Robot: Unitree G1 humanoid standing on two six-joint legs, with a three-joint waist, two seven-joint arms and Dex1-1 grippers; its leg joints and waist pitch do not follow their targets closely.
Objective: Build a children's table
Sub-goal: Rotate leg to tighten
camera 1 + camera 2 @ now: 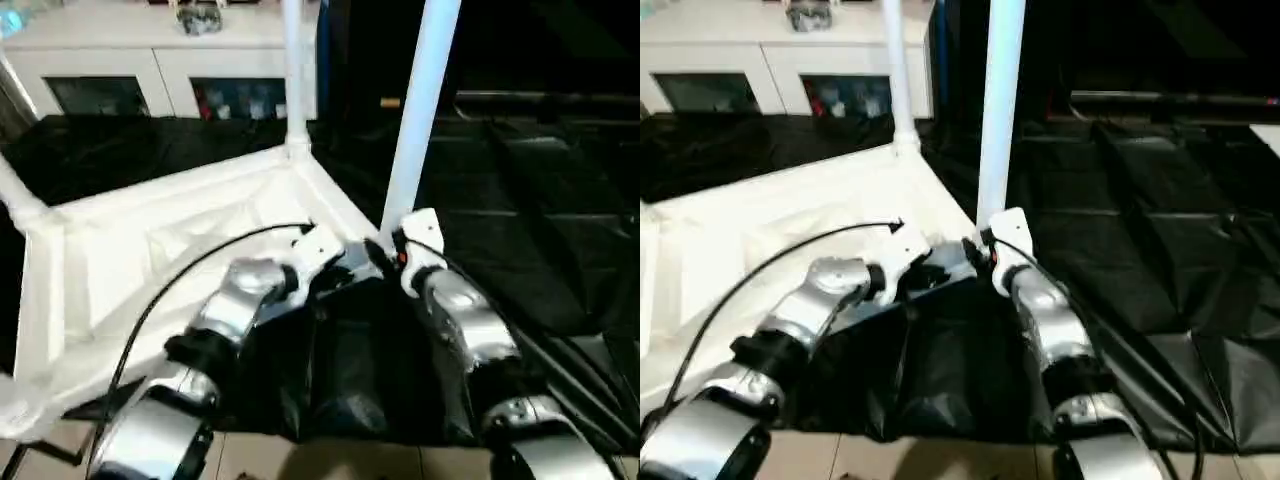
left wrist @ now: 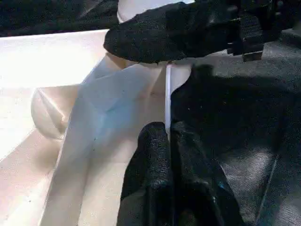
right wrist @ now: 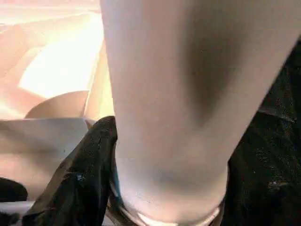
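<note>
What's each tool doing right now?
Left tool: shut on the tabletop's edge rib.
Right tool: shut on the near leg, at its base.

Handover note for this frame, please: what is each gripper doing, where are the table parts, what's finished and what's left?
Right gripper: shut on the near leg, low by its base, leg upright at the near corner socket.
Left gripper: fingers pinched on the thin rim of the tabletop.
Tabletop lies underside up on black sheeting.
Done: far leg stands in its corner; another shows at the left edge.
Left: whether the near leg is fully seated cannot be seen; check, then the fourth corner.
</note>
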